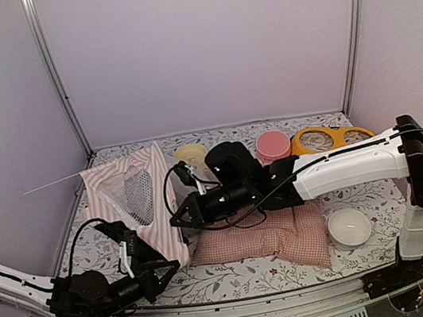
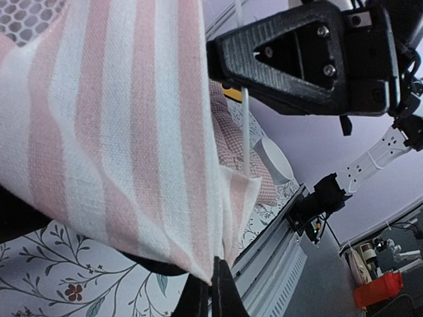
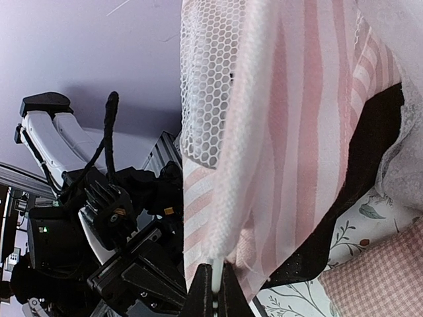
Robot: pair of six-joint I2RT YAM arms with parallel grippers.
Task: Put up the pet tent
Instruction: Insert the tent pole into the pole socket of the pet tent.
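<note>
The pet tent lies flattened at the left of the table, pink-and-white striped, with its white mesh window facing up. My left gripper is at its near corner. In the left wrist view the gripper is shut on the striped fabric corner. My right gripper reaches over the tent's right edge. In the right wrist view it is shut on a thin white pole that runs into a fabric sleeve. The pole also shows in the left wrist view, entering a corner pocket.
A pink checked cushion lies under the right arm. A white bowl sits near right. A pink tub, an orange ring toy and a cream dish stand at the back. A pole end sticks out left.
</note>
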